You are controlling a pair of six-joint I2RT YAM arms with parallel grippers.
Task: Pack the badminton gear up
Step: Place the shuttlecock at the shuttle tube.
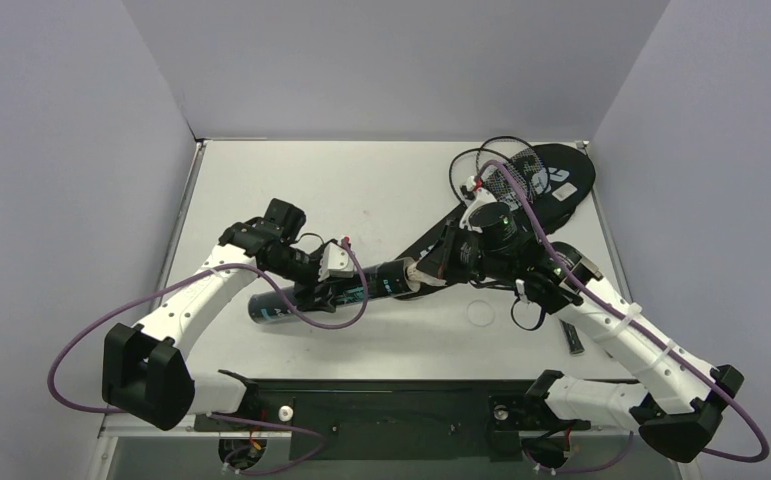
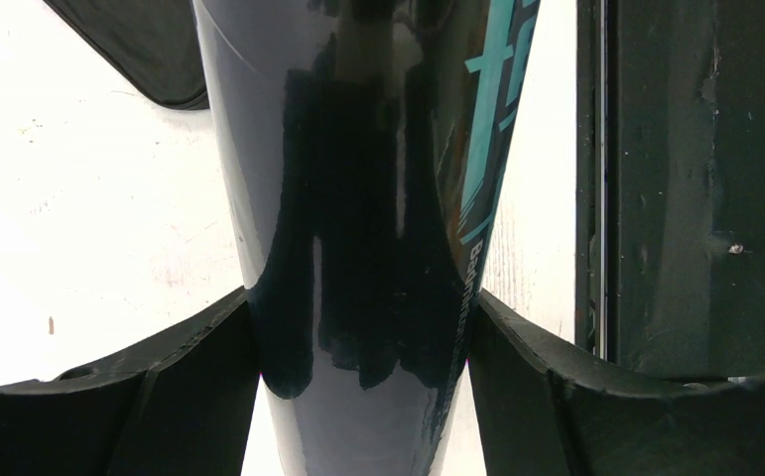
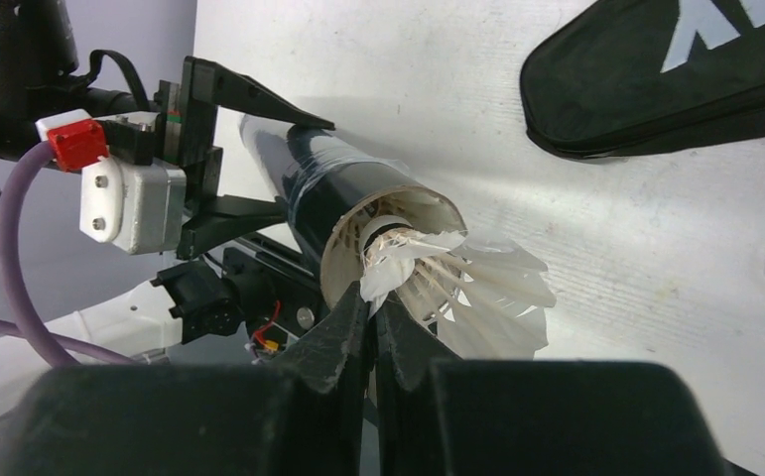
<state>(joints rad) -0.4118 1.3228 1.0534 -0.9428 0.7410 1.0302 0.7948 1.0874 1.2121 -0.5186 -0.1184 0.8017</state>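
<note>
**Shuttlecock at tube mouth**
Left gripper [image 2: 358,337] clamps the tube [image 2: 358,149] mid-body, fingers spread wide, probably to steady it. Right gripper [image 3: 370,307], pinched tight on a shuttlecock [image 3: 467,288] feather, sits at the tube's mouth. The bag [image 3: 676,89] lies beyond that mouth.

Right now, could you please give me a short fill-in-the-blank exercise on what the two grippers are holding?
1. The left gripper is closed around the black, teal-printed ____.
2. The right gripper pinches the feathers of a white ____.
3. The black racket bag lies at the table's far ____ corner.
Missing words: tube; shuttlecock; right.
</note>
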